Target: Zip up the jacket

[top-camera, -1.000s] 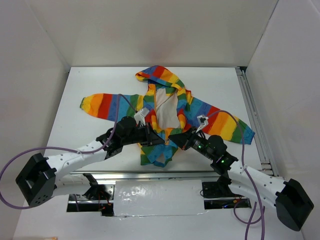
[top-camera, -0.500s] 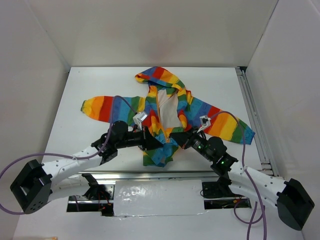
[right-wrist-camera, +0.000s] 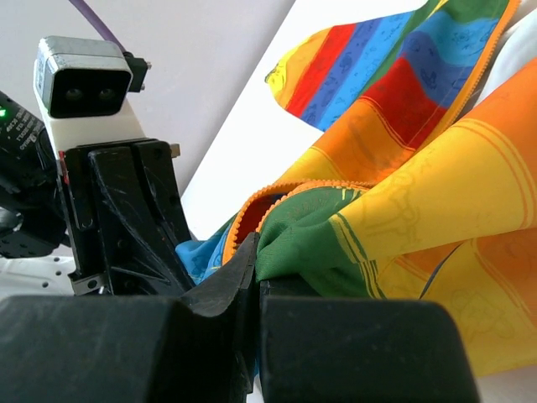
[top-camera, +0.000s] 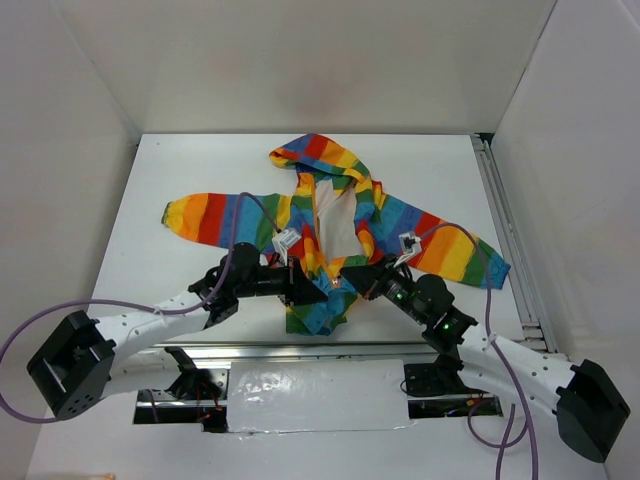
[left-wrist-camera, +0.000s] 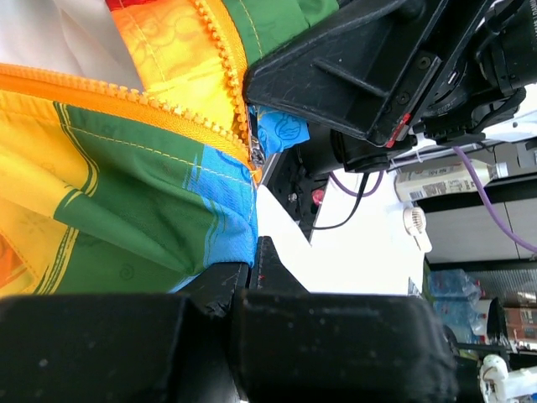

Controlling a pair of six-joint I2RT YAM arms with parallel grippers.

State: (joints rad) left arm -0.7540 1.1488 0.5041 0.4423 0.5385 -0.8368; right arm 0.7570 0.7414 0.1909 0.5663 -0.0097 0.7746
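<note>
At the middle of the white desk (top-camera: 180,170), spread flat: the jacket (top-camera: 390,215), with hood (top-camera: 318,155) toward the far edge and one sleeve out toward the left edge, the other toward the right edge. Open at the chest, with white lining (top-camera: 335,220) showing between the two halves of the orange zipper (left-wrist-camera: 220,50). Bunched up at the hem (top-camera: 318,312), closest to the near edge. Pinched there from the left side by the left gripper (top-camera: 312,290), clenched on green and blue fabric just below the zipper's lower end. Pinched from the right side by the right gripper (top-camera: 345,272), clenched on a green and yellow fold beside the orange teeth. Tips of both close together over the bunched hem, facing each other. Along both arms, purple cables (top-camera: 40,320).
</note>
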